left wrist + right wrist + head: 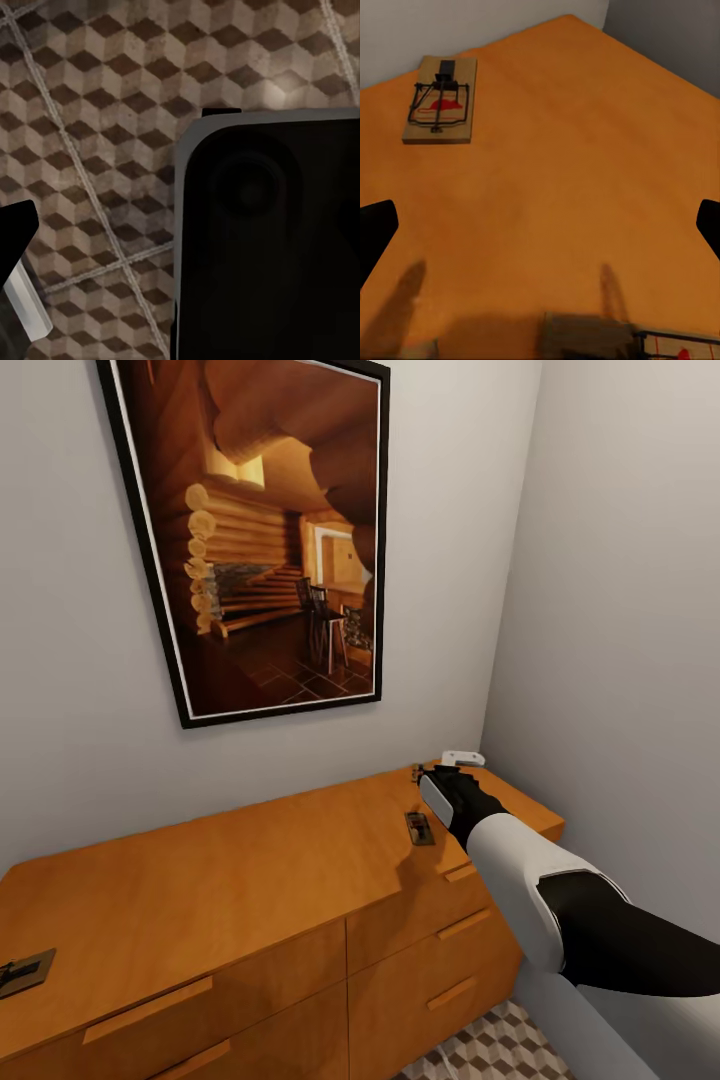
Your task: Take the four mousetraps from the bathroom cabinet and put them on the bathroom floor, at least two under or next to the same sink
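The orange-brown cabinet (230, 880) stands against the wall under a picture. One mousetrap (419, 828) lies on its top beside my right wrist, and another mousetrap (22, 972) lies at the far left end. My right gripper (440, 768) hovers over the right end of the top. In the right wrist view the right gripper (540, 232) is open with bare cabinet top (585, 150) between its fingers. A mousetrap (440, 100) lies ahead near the wall, and a second mousetrap (660, 345) is cut off close beneath the wrist. One left finger (19, 277) hangs far out over the bathroom floor (97, 112).
A large framed picture (260, 530) hangs above the cabinet. A grey side wall (620, 610) closes the corner at the right. Cube-patterned tiles (500, 1050) show at the cabinet's foot. A dark part of my own body (270, 240) blocks half of the left wrist view.
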